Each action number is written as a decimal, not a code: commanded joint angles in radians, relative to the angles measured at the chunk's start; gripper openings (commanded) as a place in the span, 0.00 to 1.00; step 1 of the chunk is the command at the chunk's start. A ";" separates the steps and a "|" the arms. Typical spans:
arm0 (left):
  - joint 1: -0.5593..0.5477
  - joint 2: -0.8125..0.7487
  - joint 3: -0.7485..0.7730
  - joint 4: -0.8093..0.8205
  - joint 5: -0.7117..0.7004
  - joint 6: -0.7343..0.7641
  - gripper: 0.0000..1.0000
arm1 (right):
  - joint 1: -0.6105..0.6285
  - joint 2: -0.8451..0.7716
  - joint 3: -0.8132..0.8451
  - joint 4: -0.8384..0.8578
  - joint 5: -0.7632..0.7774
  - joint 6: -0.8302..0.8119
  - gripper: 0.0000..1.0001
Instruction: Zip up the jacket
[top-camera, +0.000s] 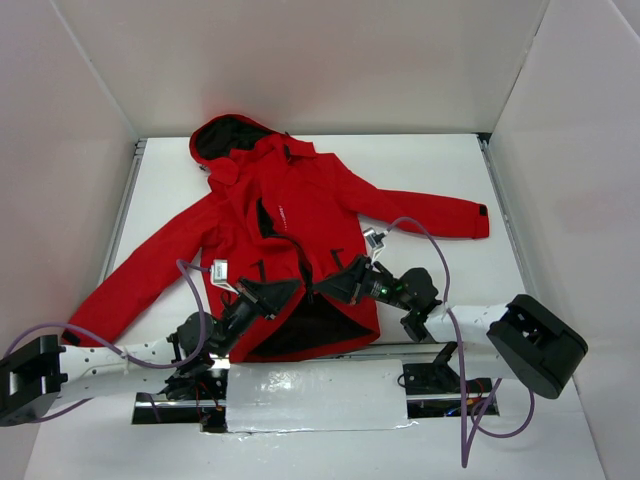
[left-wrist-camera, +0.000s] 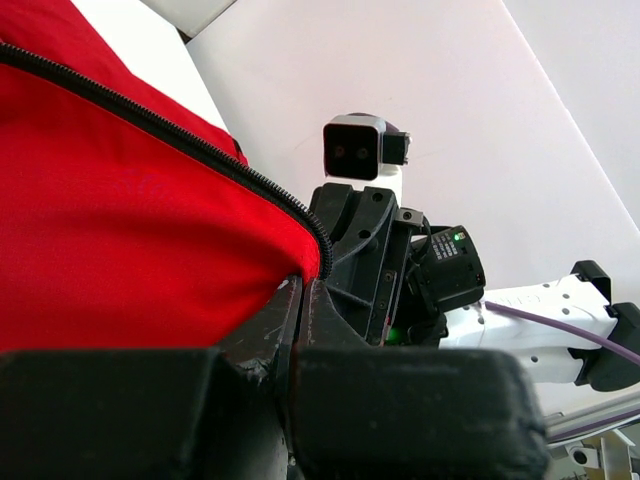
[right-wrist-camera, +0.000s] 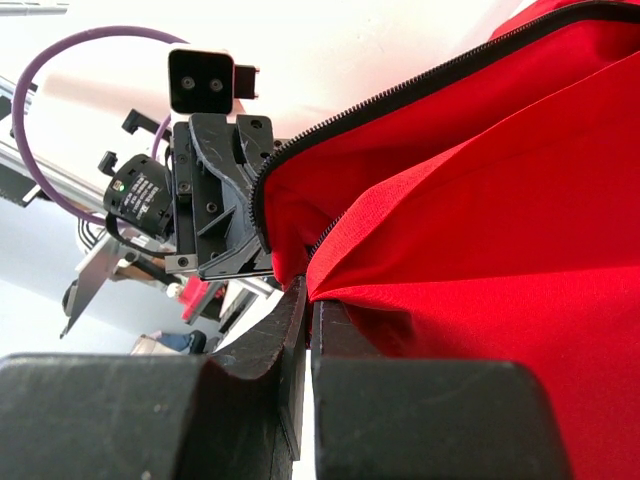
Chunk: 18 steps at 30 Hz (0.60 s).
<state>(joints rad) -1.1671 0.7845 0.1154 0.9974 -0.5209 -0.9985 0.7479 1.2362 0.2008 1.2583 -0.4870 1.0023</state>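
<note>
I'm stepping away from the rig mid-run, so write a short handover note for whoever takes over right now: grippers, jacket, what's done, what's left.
Grippers: the left gripper is shut on the jacket, pinching one front panel's lower corner beside the front zipper. The right gripper is shut on the other panel's lower corner.
Jacket: lies front up on the table, hood at the far end, sleeves spread.
Done: both lower front corners are gripped and held close together.
Left: the front is open, with dark lining showing at the hem. Join the zipper ends and zip it up.
</note>
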 joint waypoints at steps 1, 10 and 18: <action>0.000 -0.001 0.006 0.081 -0.016 -0.003 0.00 | -0.002 -0.026 -0.008 0.245 -0.009 0.002 0.00; -0.002 0.004 0.004 0.058 -0.019 -0.012 0.00 | -0.002 -0.052 -0.014 0.245 0.007 -0.004 0.00; 0.000 0.009 0.001 0.060 -0.010 -0.019 0.00 | -0.004 -0.073 0.000 0.205 0.007 -0.017 0.00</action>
<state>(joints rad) -1.1671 0.7914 0.1154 0.9920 -0.5278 -1.0019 0.7479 1.1957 0.1879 1.2636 -0.4805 1.0035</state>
